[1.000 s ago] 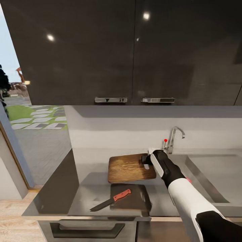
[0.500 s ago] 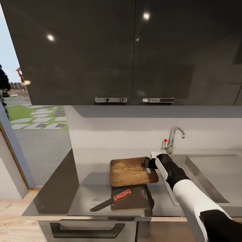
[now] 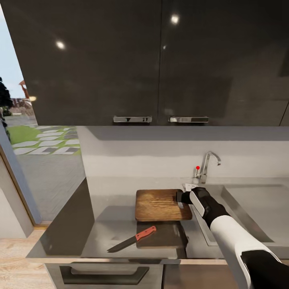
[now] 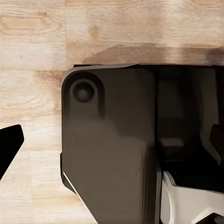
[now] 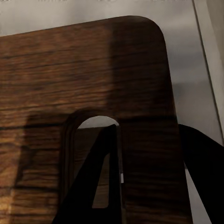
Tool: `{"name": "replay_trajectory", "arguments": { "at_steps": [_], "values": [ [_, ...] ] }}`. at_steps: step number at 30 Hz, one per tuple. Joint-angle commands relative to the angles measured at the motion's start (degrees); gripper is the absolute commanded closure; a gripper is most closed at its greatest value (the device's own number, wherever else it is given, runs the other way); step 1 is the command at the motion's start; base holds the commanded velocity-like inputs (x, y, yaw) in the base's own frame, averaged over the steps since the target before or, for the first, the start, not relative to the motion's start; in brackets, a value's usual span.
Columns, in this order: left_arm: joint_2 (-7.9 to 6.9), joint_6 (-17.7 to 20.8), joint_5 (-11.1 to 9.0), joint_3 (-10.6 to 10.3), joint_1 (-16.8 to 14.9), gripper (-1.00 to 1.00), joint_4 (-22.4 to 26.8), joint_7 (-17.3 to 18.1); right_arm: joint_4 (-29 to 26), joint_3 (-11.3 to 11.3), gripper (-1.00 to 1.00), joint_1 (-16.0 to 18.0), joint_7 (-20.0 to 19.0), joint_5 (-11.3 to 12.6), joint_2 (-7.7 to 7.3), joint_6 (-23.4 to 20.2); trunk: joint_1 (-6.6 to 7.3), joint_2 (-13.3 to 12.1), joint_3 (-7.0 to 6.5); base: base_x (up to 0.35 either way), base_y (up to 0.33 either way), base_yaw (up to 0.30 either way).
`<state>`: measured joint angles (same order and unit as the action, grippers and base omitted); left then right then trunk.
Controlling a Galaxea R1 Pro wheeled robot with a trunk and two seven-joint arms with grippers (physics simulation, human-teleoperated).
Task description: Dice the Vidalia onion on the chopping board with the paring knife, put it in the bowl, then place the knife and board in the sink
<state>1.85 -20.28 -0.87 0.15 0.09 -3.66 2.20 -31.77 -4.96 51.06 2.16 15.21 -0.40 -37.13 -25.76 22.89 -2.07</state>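
My right gripper (image 3: 181, 197) is shut on the handle end of the brown chopping board (image 3: 160, 204) and holds it level a little above the glossy countertop (image 3: 108, 228), next to the sink (image 3: 257, 208). In the right wrist view the board (image 5: 93, 79) fills the frame, with one black finger (image 5: 100, 182) across its slot hole. The paring knife (image 3: 132, 239), orange-red handle and dark blade, lies on the countertop in front of the board. My left gripper (image 4: 114, 144) hangs open over the wood floor. The Vidalia onion is out of view. A white scrap (image 3: 187, 186) shows behind my right gripper; I cannot tell whether it is the bowl.
A chrome tap (image 3: 208, 164) with a red knob stands at the sink's back left corner. Black upper cabinets (image 3: 152, 64) hang overhead. A drawer with a black handle (image 3: 104, 275) sits below the counter. A glass door at the left looks onto a garden.
My right gripper has carried the chopping board to the right, toward the sink. The knife has stayed where it lay.
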Motion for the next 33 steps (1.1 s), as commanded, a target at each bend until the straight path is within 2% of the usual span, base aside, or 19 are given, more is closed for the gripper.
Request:
{"name": "replay_trajectory", "arguments": {
  "at_steps": [1, 14, 33],
  "values": [
    [0.0, -0.3, -0.1, 0.0, 0.0, -1.0, -0.1, 0.2, 0.0, -0.2, 1.0, 0.0, 0.2, 0.4, 0.0, -0.1, -0.02, 0.0, 0.0, 0.0, 0.0, 0.0],
    [0.0, -0.3, -0.2, 0.0, 0.0, -1.0, -0.1, 0.2, 1.8, 0.0, 1.0, 0.0, 0.3, 0.4, 0.21, 4.0, -0.02, 0.0, 0.0, 0.016, 0.0, 0.0],
    [-0.02, -0.3, -0.2, 0.0, 0.0, -1.0, -0.1, 0.2, 2.2, -0.2, 1.0, 0.0, 0.6, 0.3, 0.26, 5.2, -0.02, 0.0, 0.04, 0.001, 0.0, 0.0]
  ]
}}
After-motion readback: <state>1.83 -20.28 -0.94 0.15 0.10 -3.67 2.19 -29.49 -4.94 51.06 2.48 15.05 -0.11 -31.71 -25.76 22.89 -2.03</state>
